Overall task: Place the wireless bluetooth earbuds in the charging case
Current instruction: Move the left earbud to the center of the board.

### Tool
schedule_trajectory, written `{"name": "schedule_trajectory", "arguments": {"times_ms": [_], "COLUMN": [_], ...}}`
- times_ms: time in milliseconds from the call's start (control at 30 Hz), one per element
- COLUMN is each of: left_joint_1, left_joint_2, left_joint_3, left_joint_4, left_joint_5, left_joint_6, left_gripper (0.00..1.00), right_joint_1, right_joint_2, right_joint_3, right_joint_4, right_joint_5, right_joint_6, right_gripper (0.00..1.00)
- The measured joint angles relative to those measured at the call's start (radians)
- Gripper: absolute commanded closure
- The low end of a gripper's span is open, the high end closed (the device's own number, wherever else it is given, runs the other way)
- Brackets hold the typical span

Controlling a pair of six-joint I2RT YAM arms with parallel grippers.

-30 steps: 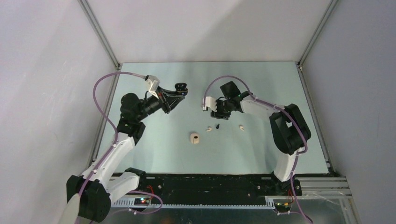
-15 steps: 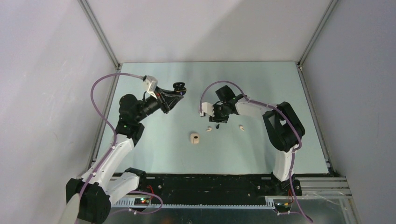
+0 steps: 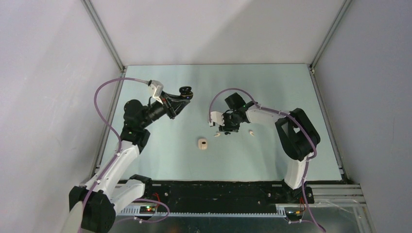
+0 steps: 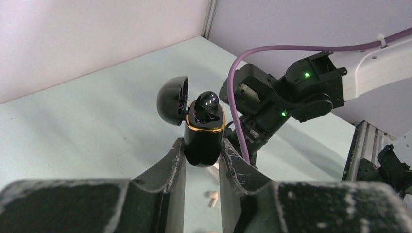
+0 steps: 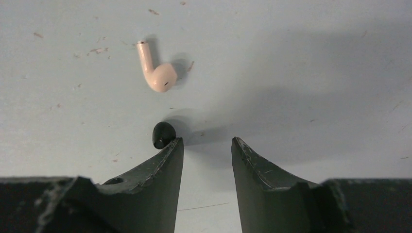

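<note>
My left gripper point(image 3: 184, 95) is raised above the back left of the table and shut on a black charging case point(image 4: 204, 138). The case's lid point(image 4: 171, 100) is open and one black earbud point(image 4: 208, 101) sits in it. My right gripper point(image 5: 207, 143) is open and low over the table point(image 3: 272, 92) at the middle point(image 3: 227, 127). A loose black earbud point(image 5: 163, 134) lies against the outer side of its left fingertip, not between the jaws. A cream earbud point(image 5: 158, 73) lies just beyond it. A second cream earbud point(image 3: 251, 132) lies to the right of the gripper.
A closed cream charging case point(image 3: 203, 143) lies on the table in front of the right gripper. A cream earbud point(image 3: 217, 135) lies between that case and the gripper. Metal frame posts and grey walls border the table on three sides.
My right gripper has come nearer and lower, over the spot where the black earbud lay. My left gripper with the black case has drifted slightly left.
</note>
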Motion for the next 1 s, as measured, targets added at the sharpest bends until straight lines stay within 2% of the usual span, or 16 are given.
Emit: {"name": "schedule_trajectory", "arguments": {"times_ms": [400, 600, 733, 1000], "left_joint_1": [0.000, 0.000, 0.000, 0.008], "left_joint_2": [0.008, 0.009, 0.008, 0.008], "left_joint_3": [-0.002, -0.002, -0.002, -0.002], "left_joint_4": [0.037, 0.037, 0.037, 0.035], "left_joint_5": [0.002, 0.008, 0.003, -0.042], "left_joint_6": [-0.001, -0.001, -0.002, -0.020], "left_gripper": [1.00, 1.00, 1.00, 1.00], "right_joint_1": [0.005, -0.027, -0.008, 0.066], "right_joint_2": [-0.048, -0.088, -0.106, -0.107], "right_joint_3": [-0.044, -0.026, 0.029, 0.068], "right_joint_4": [-0.049, -0.155, -0.231, -0.249], "right_joint_5": [-0.002, -0.010, -0.027, 0.013], "right_joint_6": [0.034, 0.053, 0.134, 0.383], "right_gripper": [0.55, 0.45, 0.40, 0.53]}}
